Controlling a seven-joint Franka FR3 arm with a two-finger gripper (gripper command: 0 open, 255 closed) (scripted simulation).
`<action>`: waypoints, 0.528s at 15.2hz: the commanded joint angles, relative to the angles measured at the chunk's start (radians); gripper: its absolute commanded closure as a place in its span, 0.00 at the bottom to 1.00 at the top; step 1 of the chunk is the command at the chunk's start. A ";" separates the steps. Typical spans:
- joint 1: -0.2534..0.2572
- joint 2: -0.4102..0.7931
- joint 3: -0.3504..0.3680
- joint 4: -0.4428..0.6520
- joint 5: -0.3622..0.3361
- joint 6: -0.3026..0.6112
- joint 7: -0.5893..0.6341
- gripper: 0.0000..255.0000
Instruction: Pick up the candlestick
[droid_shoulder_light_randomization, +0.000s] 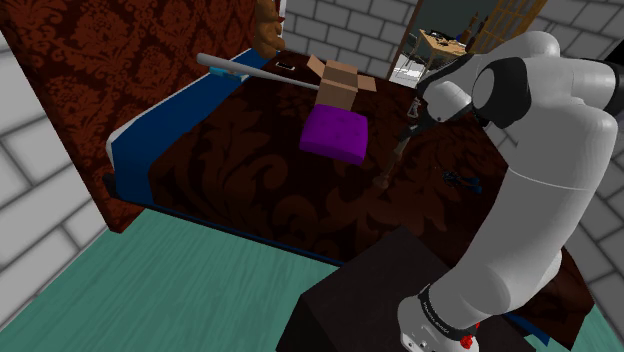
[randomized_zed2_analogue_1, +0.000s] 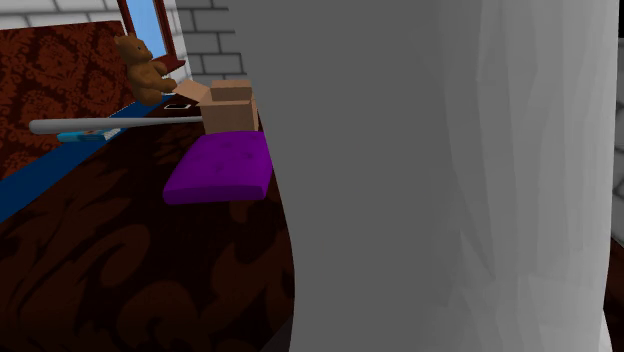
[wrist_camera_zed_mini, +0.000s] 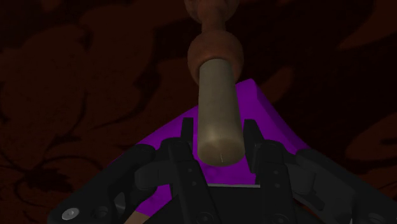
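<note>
The candlestick (wrist_camera_zed_mini: 216, 76) has a pale beige candle on a brown turned stem. In the wrist view my gripper (wrist_camera_zed_mini: 219, 143) is shut on it, with the black fingers (wrist_camera_zed_mini: 186, 137) clasping the candle's upper end from both sides. In the shoulder view the candlestick (droid_shoulder_light_randomization: 393, 165) hangs slanted below the gripper (droid_shoulder_light_randomization: 410, 122), over the dark red patterned bedcover (droid_shoulder_light_randomization: 240, 170). Its foot is near the cover just right of the purple cushion (droid_shoulder_light_randomization: 335, 133). I cannot tell whether the foot touches the cover.
A cardboard box (droid_shoulder_light_randomization: 340, 82) and a long grey rod (droid_shoulder_light_randomization: 255, 72) lie behind the cushion, with a teddy bear (randomized_zed2_analogue_1: 140, 65) at the headboard. A small dark object (droid_shoulder_light_randomization: 460, 180) lies right of the candlestick. My white arm (randomized_zed2_analogue_1: 440, 180) blocks the second exterior view's right half.
</note>
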 joint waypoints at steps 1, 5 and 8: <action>0.000 0.000 0.000 0.000 0.000 0.000 0.000 1.00; 0.000 0.000 0.000 0.000 0.000 0.000 0.000 1.00; 0.004 -0.010 -0.006 -0.001 -0.011 -0.006 0.007 1.00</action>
